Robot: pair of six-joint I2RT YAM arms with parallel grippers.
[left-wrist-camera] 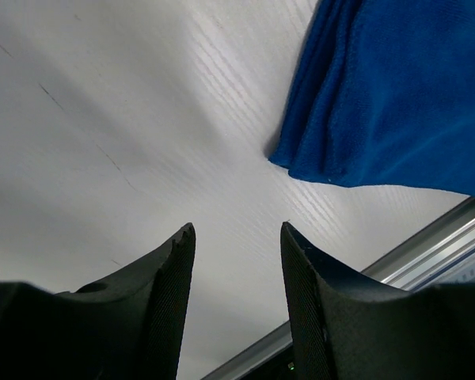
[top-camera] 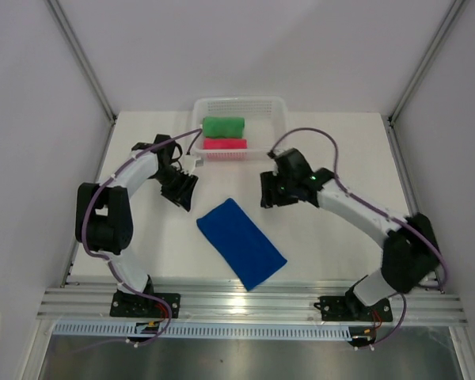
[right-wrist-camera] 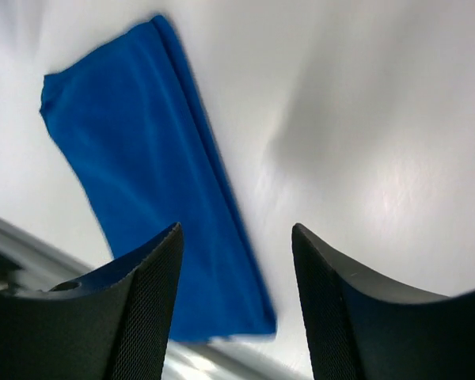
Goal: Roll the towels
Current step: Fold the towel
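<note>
Centre-left, the left gripper (top-camera: 182, 192) hangs half open and empty; the flat blue towel (top-camera: 241, 242) lies lower right of it. Top centre, the rolled green towel (top-camera: 223, 126) and pink towel (top-camera: 224, 144) sit in the basket (top-camera: 279, 104). The right gripper (top-camera: 267, 190), parted and empty, hovers upper right of the blue towel.

No readable text, label or number anywhere.
</note>
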